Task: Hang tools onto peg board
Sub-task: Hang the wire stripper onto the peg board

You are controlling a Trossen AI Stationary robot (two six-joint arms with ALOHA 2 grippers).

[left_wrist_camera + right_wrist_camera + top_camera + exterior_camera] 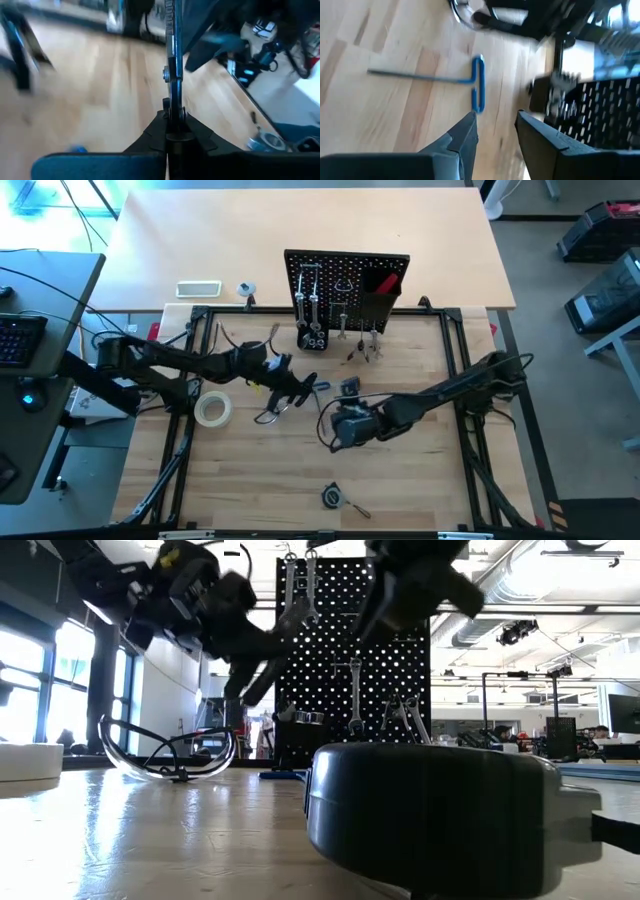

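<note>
Hex key: the blue-handled hex key [472,82] lies flat on the wooden table [400,480] just ahead of the right gripper's fingertips, its thin metal shaft running long across the boards and its short blue handle set crosswise at one end.
Right gripper: the right gripper [495,127] hovers above the table near the hex key with its two dark fingers apart and nothing between them; its arm reaches in from the right side toward the table's middle.
Left gripper: the left gripper [172,117] is closed on a slim dark plier-like tool, which sits crosswise to the arm's line; the arm stretches from the left edge toward the table's centre.
Glasses: the clear glasses [170,755] rest on the table near the left gripper.
Tape roll: the pale tape roll [213,410] lies flat left of the glasses.
Peg board: the black peg board [345,285] stands upright at the far side, with silver wrenches [310,310] hanging on it.
</note>
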